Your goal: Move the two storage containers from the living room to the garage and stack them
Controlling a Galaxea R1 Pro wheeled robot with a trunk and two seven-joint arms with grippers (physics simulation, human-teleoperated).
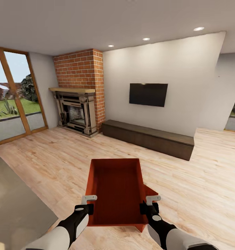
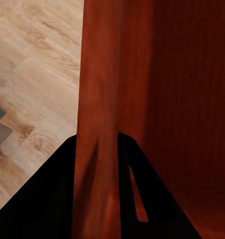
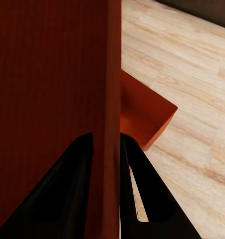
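You have orange-red open-top container (image 1: 118,185) held level above pale plank floor (image 1: 200,180), near centre; second container (image 1: 149,194) pokes out beneath, right side.

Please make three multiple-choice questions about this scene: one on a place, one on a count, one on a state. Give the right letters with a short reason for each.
1. Where does the television hang?
A. on the white wall above the long dark cabinet
B. on the brick fireplace
C. beside the glass door

2. How many orange-red containers can be seen?
A. one
B. two
C. three

3. What does the left gripper do?
A. hangs open over the floor
C. rests on the cabinet
B. clamps one side wall of the upper container

Answers: 
1 A, the screen sits on the plain wall over the cabinet, to the right of the fireplace. 
2 B, a corner of a second container sticks out beneath the held one. 
3 B, its fingers straddle the red wall, as the right gripper does on the opposite wall.
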